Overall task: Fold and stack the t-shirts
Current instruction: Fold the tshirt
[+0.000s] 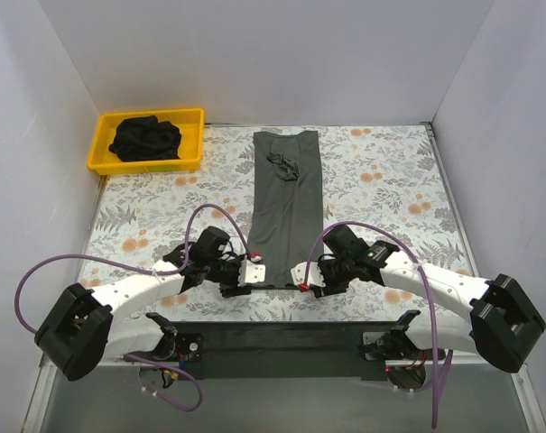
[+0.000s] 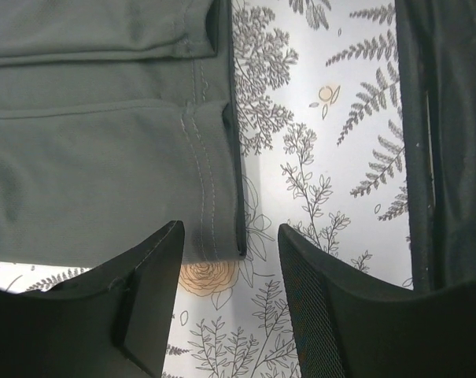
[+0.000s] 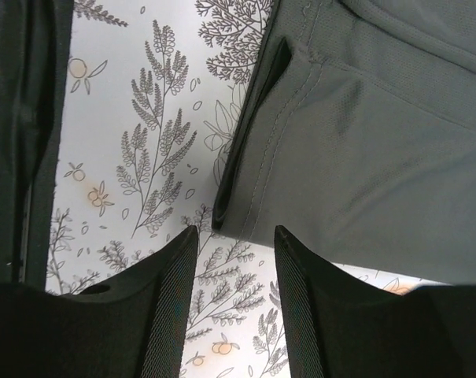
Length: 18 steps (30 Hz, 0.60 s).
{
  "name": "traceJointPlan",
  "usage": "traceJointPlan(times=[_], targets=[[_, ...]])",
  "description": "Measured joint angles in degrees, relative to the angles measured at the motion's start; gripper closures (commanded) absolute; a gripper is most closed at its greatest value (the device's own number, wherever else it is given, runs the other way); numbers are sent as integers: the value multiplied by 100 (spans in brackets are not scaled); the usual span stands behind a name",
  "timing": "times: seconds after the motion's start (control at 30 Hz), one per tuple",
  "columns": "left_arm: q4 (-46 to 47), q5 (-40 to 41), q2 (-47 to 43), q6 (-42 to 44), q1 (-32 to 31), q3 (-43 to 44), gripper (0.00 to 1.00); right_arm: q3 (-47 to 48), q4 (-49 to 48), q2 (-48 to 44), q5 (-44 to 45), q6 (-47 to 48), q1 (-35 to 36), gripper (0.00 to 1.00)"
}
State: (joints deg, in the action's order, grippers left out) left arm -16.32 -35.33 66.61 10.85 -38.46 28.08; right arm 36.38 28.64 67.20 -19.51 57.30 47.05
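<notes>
A dark grey t-shirt lies folded into a long narrow strip down the middle of the flowered table, collar at the far end. My left gripper is open at its near left corner; in the left wrist view the hem corner lies just ahead of the open fingers. My right gripper is open at the near right corner; the hem corner lies just ahead of its fingers. More dark t-shirts lie bunched in the yellow tray.
The yellow tray stands at the far left corner. White walls close the table on three sides. A black bar runs along the near edge between the arm bases.
</notes>
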Motion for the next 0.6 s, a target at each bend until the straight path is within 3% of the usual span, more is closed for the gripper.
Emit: traceJointPlan(times=[0.33,0.5,0.6], targets=[[240,289,348,426,-57,-216,55,-201,-514,601,186,151,138,56],[393,243,573,490,-234,-138,71,-229,-645,603,192,234,302,57],[457,212,732,490,-310,-52,77,-232,-719,649,192,282,352,63]])
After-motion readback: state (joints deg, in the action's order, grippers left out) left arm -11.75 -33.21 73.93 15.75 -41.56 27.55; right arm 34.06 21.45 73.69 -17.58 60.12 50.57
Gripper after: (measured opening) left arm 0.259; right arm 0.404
